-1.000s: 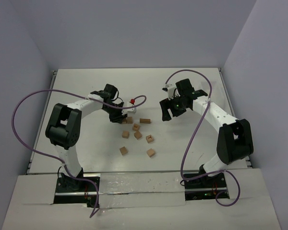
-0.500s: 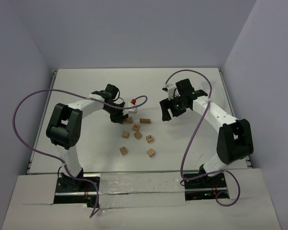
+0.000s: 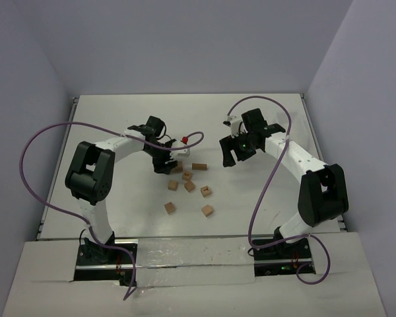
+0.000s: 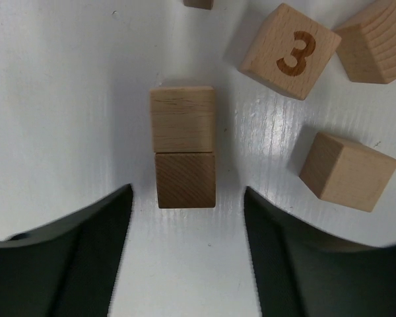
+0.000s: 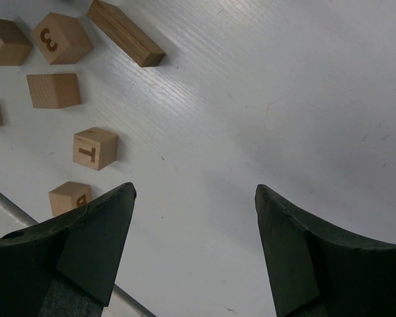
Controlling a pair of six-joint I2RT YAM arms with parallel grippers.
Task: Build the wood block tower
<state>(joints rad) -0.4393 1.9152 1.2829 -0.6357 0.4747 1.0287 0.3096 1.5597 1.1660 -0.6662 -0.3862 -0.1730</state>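
Several light wood blocks (image 3: 189,186) lie scattered mid-table; no tower of more than a block or so shows. In the left wrist view a plain block (image 4: 183,120) stands on the white table, pale on top and dark on its near face, possibly one block on another. My left gripper (image 4: 187,190) (image 3: 164,162) is open around its near end, with a gap on each side. Beside it lie a block marked 3 (image 4: 290,51) and a plain cube (image 4: 348,172). My right gripper (image 5: 195,191) (image 3: 232,153) hangs open over bare table, to the right of the blocks.
A long dark-edged cuboid (image 5: 125,32), a T block (image 5: 94,148) and other cubes lie left of the right gripper. Purple cables (image 3: 33,152) loop off both arms. A small red-tipped part (image 3: 183,140) sits by the left wrist. Walls close the table (image 3: 119,119) in.
The left jaws have opened from shut and let go of the plain block, which stays on the table. The right arm has not moved.
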